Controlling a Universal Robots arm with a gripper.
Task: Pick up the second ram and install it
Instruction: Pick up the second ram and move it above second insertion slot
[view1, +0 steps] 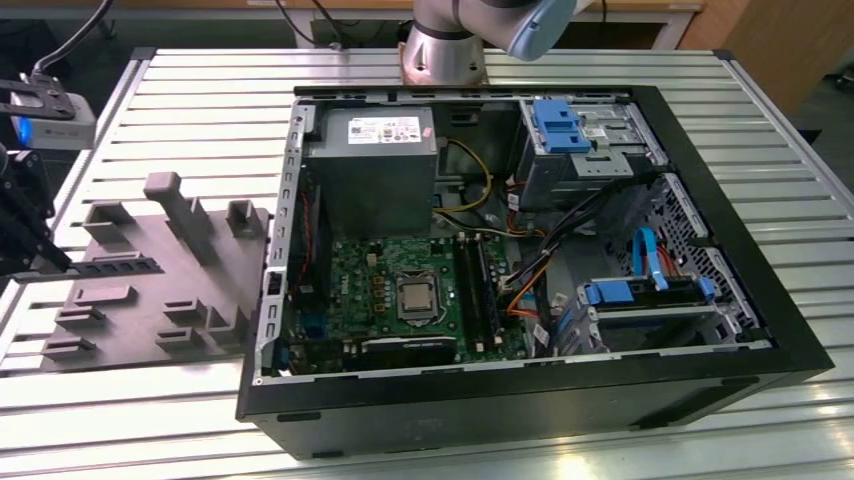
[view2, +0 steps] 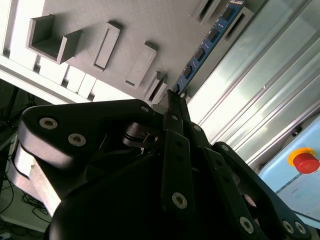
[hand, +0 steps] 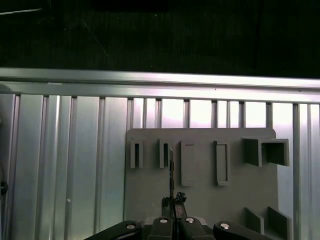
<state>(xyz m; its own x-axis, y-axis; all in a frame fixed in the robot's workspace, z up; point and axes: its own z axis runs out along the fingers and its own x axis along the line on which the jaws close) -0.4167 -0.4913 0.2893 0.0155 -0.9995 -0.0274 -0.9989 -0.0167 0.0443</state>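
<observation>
Bench (view1: 200, 80): a slatted metal top. It carries an open case on the exterior view's right and a grey tray on the exterior view's left.
Case (view1: 747, 340): black, lying on its side with the panel off. A green motherboard (view1: 374, 275) sits on its floor and a grey power supply (view1: 374, 165) beyond that, with blue-tabbed drive bays on the far side.
Tray (view1: 200, 290): grey, moulded with narrow slots and raised blocks, and just beside the case.
Ram (view2: 210, 37): a long, thin board over the tray, well apart from the motherboard. In the second wrist view it runs away from the fingertips, its face showing a row of chips. In the first wrist view it is edge-on, a thin dark line (hand: 171, 172) just beside a narrow slot (hand: 164, 152). In the exterior view it is a dark strip (view1: 118, 265) at the tray's outer side. Whether it touches the tray cannot be told.
Gripper (view2: 172, 95): black, with linked fingers pressed together and pinching the near end of the ram.
Arm base (view1: 447, 50): stands at the far edge of the bench, behind the case.
Red button (view2: 306, 162): on a pale blue box beyond the bench, seen in the second wrist view.
</observation>
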